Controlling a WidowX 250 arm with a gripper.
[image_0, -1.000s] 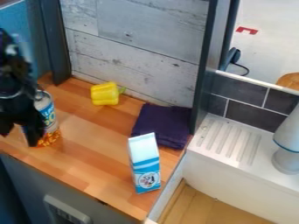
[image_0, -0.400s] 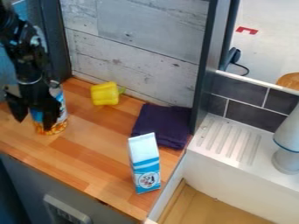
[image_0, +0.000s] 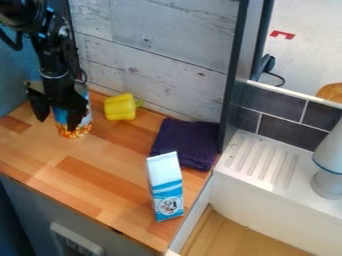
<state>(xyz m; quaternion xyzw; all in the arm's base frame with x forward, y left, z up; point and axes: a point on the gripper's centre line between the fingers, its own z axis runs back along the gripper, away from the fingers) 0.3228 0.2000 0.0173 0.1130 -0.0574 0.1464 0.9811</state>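
The black gripper (image_0: 57, 123) hangs over the left part of the wooden counter, its two fingers spread apart. Just behind it, toward the back wall, stands an upright can (image_0: 83, 123) with a blue and white label and an orange-brown lower band. The right finger covers part of the can; the gripper is touching it. Right of the can, a yellow bell pepper (image_0: 120, 107) lies near the wall. A folded dark purple cloth (image_0: 186, 142) rests farther right, and a blue and white carton (image_0: 165, 187) stands in front of it.
The counter (image_0: 107, 175) ends at a front edge above a grey cabinet. Grey wooden boards (image_0: 153, 55) and a dark upright post (image_0: 235, 75) bound the back and right. Beyond lies a white sink with a ribbed drainer (image_0: 264, 157), holding a pale grey object (image_0: 328, 165).
The gripper has moved right and toward the back wall. The can has shifted the same way along with it, closer to the pepper. Pepper, cloth and carton have stayed put.
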